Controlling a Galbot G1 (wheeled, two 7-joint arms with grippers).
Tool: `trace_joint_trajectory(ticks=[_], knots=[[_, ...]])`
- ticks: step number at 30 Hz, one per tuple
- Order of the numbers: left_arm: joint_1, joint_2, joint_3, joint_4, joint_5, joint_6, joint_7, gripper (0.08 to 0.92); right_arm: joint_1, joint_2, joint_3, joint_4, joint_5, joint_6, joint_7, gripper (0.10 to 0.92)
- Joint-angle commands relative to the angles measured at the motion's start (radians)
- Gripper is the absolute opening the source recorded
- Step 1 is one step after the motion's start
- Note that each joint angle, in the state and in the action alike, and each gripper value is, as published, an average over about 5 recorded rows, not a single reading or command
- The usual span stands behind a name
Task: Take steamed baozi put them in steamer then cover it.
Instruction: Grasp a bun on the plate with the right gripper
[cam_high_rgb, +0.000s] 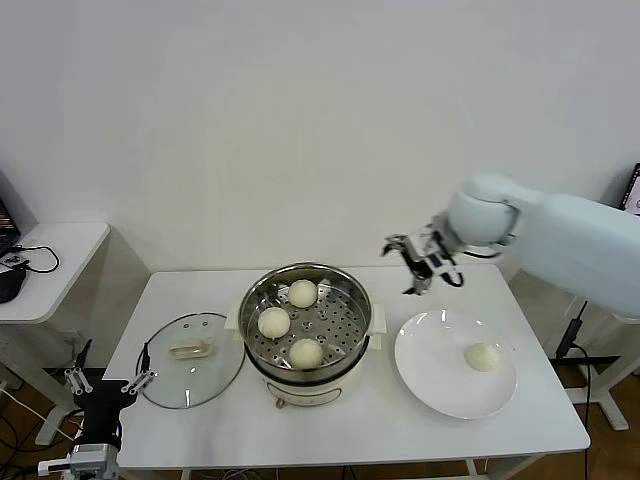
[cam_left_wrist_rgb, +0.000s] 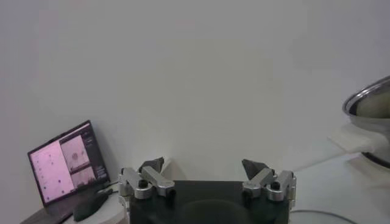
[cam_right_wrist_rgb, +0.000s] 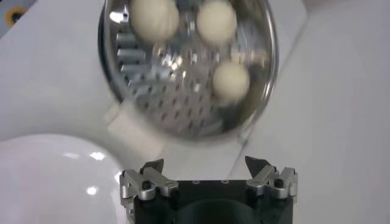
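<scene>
Three baozi (cam_high_rgb: 303, 293) (cam_high_rgb: 273, 322) (cam_high_rgb: 306, 352) lie in the steel steamer (cam_high_rgb: 345, 320) on its cream pot at the table's middle. A fourth baozi (cam_high_rgb: 483, 356) lies on the white plate (cam_high_rgb: 430, 370) to the right. The glass cover (cam_high_rgb: 190, 373) lies flat on the table to the left of the steamer. My right gripper (cam_high_rgb: 410, 265) is open and empty, held in the air behind the plate and right of the steamer. In the right wrist view the steamer (cam_right_wrist_rgb: 183, 103) with its three buns (cam_right_wrist_rgb: 230, 81) shows beyond the open gripper (cam_right_wrist_rgb: 205, 164). My left gripper (cam_high_rgb: 108, 383) is open and empty, held in the air at the table's front left.
A small white side table (cam_high_rgb: 60, 250) with cables stands at the far left. A laptop (cam_left_wrist_rgb: 64, 164) shows in the left wrist view. The steamer's rim (cam_left_wrist_rgb: 368, 103) also shows there. The wall is close behind the table.
</scene>
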Motion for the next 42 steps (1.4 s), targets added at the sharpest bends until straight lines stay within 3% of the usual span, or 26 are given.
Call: trace_joint_trajectory(ticks=[1,8,17,27,42], knots=[[-0.003,-0.001,0.019,0.000,0.004,0.002,0.001,0.823,-0.161,-0.239,0.086,0.030,-0.044,-0.097,-0.016,0.823],[-0.002,-0.004,0.035,0.001,0.013,0.003,0.001,0.823,-0.472,-0.270,0.313,-0.010,-0.163,-0.077,-0.021,0.823],[0.008,-0.004,0.019,-0.003,0.016,0.006,0.003,0.823,-0.670,-0.187,0.500,-0.144,-0.225,-0.079,-0.028,0.823],[0.024,-0.007,-0.002,-0.005,0.019,0.008,0.004,0.823,-0.766,-0.092,0.600,-0.280,-0.294,-0.044,-0.044,0.823],[0.027,-0.013,-0.005,0.000,0.024,0.008,0.004,0.823,-0.820,-0.029,0.640,-0.335,-0.345,-0.029,-0.046,0.782]])
